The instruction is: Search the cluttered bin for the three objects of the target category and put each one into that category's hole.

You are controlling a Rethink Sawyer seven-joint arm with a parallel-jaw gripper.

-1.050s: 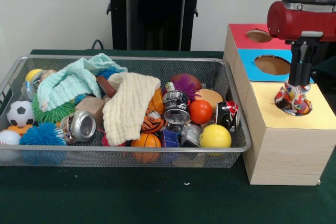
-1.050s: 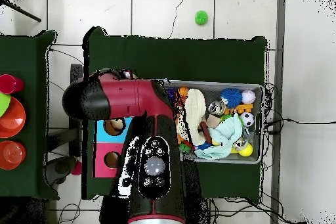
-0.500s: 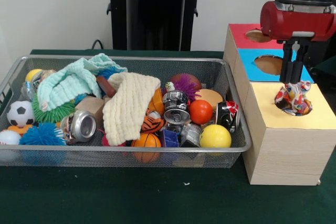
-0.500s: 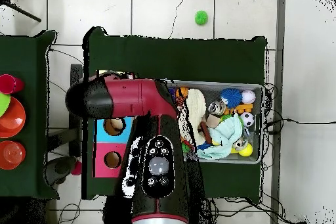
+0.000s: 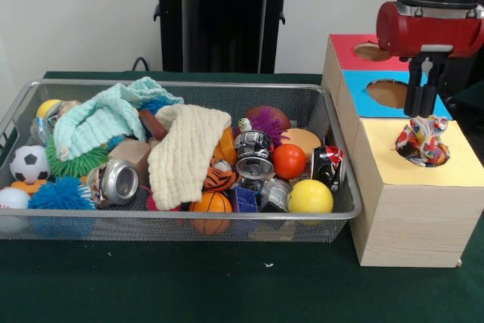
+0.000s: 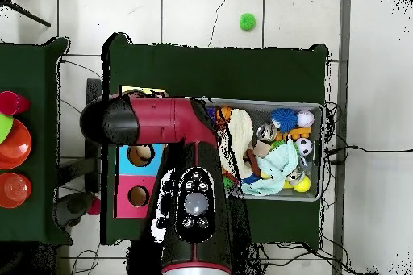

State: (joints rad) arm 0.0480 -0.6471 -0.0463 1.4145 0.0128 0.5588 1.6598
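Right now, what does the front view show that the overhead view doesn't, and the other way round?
Only the front view shows the gripper hanging just above the patterned cloth, which sits bunched in the yellow hole; the gripper is closed. In the overhead view the red arm covers that spot.

Only the overhead view shows a green ball on the floor and stacked cups on a side table.

Both show the wire bin of clutter, with the cream washcloth, and the blue hole.
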